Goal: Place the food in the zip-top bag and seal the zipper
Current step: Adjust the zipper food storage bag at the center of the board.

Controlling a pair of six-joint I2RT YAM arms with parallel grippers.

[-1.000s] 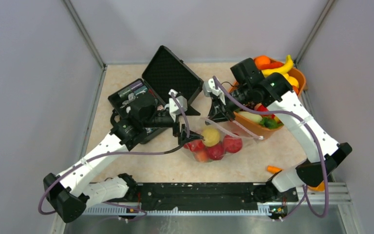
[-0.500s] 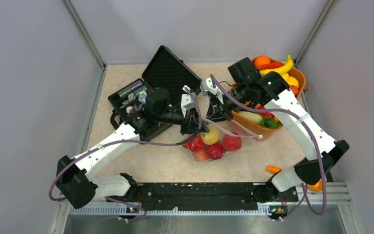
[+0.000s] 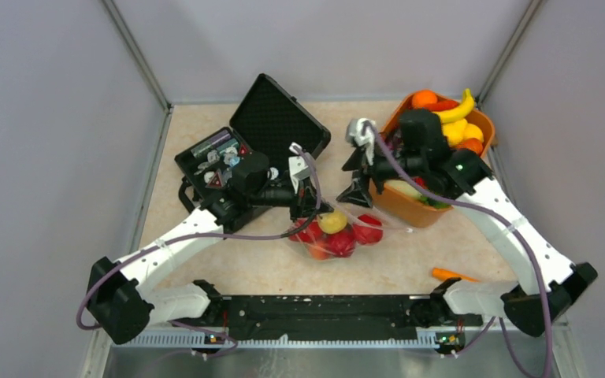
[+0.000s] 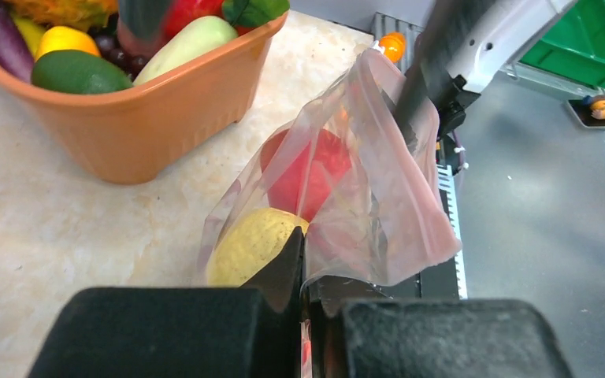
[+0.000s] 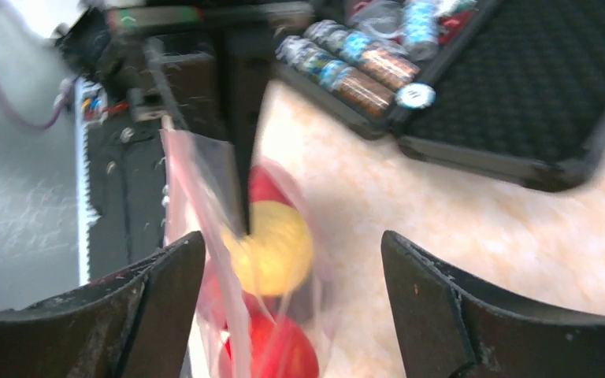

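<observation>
right wrist: clear plastic zip-top bag (image 5: pixel 205 197), yellow toy pear (image 5: pixel 272 248) blurred | left wrist: orange plastic basket (image 4: pixel 150 118) clipped by top edge | overhead: wrapped bits (image 3: pixel 217 156) in black hard case (image 3: pixel 280 118) too tiny

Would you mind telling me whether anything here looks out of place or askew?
One thing: an orange carrot-like stick lies alone on the table near its front edge, apart from the full orange basket. The zip-top bag also sags crumpled, its mouth unsealed, pinched by the left gripper.
</observation>
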